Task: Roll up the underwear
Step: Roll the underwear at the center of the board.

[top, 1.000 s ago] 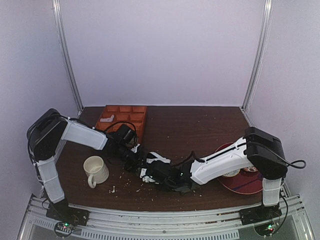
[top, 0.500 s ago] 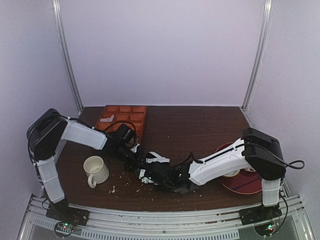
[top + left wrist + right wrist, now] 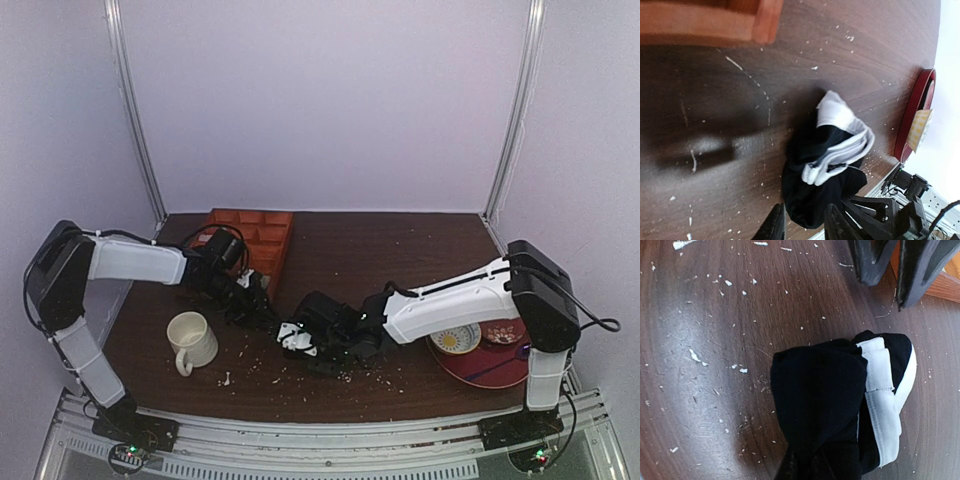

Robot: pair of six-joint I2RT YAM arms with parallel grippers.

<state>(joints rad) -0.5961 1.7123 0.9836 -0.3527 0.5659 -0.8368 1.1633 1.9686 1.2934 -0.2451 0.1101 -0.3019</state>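
Note:
One bundle of underwear, black fabric with white edging, lies bunched on the brown table near the front middle. I cannot tell one brief from a second. My right gripper is shut on its black fabric; in the right wrist view the fabric narrows into my gripper at the bottom edge. My left gripper is open and empty, just left of the bundle. In the left wrist view the bundle lies just beyond my left gripper. The left fingers show in the right wrist view.
A cream mug stands left of the bundle. An orange compartment tray sits at the back left. A red plate with a small bowl is at the right. White crumbs are scattered on the table.
My left gripper has let go and drawn back to the left, away from the bundle. My right arm has swung up and back, still holding the fabric.

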